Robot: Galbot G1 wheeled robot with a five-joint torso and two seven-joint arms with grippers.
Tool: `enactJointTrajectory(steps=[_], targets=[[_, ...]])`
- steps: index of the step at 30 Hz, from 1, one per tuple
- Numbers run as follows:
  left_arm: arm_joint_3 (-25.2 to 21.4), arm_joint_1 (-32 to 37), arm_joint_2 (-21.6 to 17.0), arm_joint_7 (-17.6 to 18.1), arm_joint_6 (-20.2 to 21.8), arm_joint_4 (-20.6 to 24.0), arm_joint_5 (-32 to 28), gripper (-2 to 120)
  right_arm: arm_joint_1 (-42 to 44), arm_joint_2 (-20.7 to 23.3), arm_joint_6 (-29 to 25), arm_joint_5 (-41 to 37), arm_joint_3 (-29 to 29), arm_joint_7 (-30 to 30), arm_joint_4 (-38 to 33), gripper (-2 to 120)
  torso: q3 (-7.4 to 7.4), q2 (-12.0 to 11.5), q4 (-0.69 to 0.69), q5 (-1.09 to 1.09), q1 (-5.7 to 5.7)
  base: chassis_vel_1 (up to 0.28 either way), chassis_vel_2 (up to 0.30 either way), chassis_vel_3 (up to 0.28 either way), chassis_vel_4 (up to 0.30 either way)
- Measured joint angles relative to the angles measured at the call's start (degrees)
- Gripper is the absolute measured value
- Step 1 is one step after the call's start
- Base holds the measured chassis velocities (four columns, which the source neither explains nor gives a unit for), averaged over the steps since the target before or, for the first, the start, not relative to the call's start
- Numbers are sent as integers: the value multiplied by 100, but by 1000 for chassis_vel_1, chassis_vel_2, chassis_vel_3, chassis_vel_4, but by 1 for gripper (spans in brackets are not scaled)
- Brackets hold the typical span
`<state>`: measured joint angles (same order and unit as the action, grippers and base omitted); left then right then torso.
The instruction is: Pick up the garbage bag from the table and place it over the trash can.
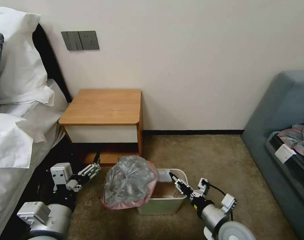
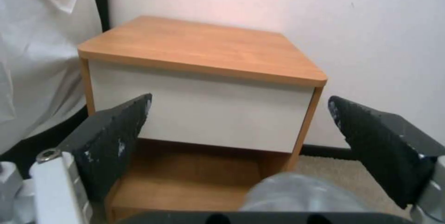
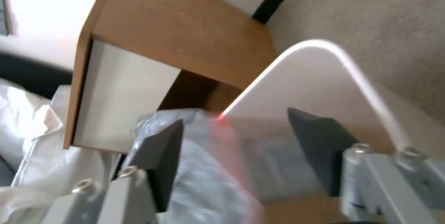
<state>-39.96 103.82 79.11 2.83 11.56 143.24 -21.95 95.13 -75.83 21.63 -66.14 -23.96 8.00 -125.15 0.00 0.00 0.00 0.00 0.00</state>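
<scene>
The small boxy wooden nightstand table (image 1: pixel 103 106) stands against the wall beside the bed, its smooth orange-brown top bare, with a flat white drawer front and a low open shelf below. On the coarse tan carpet (image 1: pixel 208 156) just in front of it sits the small cream plastic trash can (image 1: pixel 165 201), rectangular with rounded corners and a thin rolled rim, its brown floor visible inside.

The thin translucent grey garbage bag with a pink edge (image 1: pixel 129 182) is off the table. It lies crumpled and puffed over the bin's left end, its wrinkly film bulging upward and its pink hem hanging down the outside of the left wall to the carpet. The right part of the bin's mouth is uncovered. In the right wrist view the bag's film (image 3: pixel 204 168) spreads across the near side of the rim, pink edge included.

The right gripper (image 1: pixel 175 178), with dark wedge-shaped pads on grey metal links, hangs over the bin's opening beside the bag, its fingers spread apart and gripping nothing. The left gripper (image 1: pixel 96 163) hovers low to the bag's left before the nightstand's shelf, its rough black pads (image 2: pixel 116 137) parted wide and empty.
</scene>
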Motion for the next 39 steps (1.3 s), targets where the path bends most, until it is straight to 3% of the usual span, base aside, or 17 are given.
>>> enactJointTrajectory(steps=[8, 10, 20, 28, 32, 34, 39], targets=[[16, -69, 39, -2, 1, 0, 24, 100, -12, -47, -109, -2, -93, 212, -327, 94, 0, 0, 0, 0, 0, 0, 0, 0, 0], [218, -64, -39, -147, 25, 0, 164, 99, -58, -72, -142, 5, -83, 300, -428, 99, 0, 0, 2, 1, 0, 0, 0, 0, 0], [1148, -128, -445, -214, 48, -1, 634, 93, -179, -112, -201, 11, -97, 532, -872, 100, 1, 0, 0, 0, 0, 0, 0, 0, 0], [1655, -234, -411, 195, 240, -408, 1240, 91, -256, -22, -337, 18, -179, 676, -1057, 100, 0, 0, 0, 0, 0, 0, 0, 0, 0], [1757, -275, -297, 486, 242, -742, 1522, 78, -238, -27, -347, 41, -169, 684, -1057, 100, 0, 0, 0, 1, 1, 0, 0, 0, 0], [1787, -283, -250, 661, 245, -963, 1597, 67, -211, -40, -350, 56, -167, 685, -1058, 100, 0, 0, 0, 0, 0, 0, 0, 0, 0], [1790, -299, -203, 827, 274, -1177, 1625, 63, -195, -42, -371, 66, -169, 689, -1058, 100, 0, 0, 0, 0, 0, 0, 0, 0, 0]])
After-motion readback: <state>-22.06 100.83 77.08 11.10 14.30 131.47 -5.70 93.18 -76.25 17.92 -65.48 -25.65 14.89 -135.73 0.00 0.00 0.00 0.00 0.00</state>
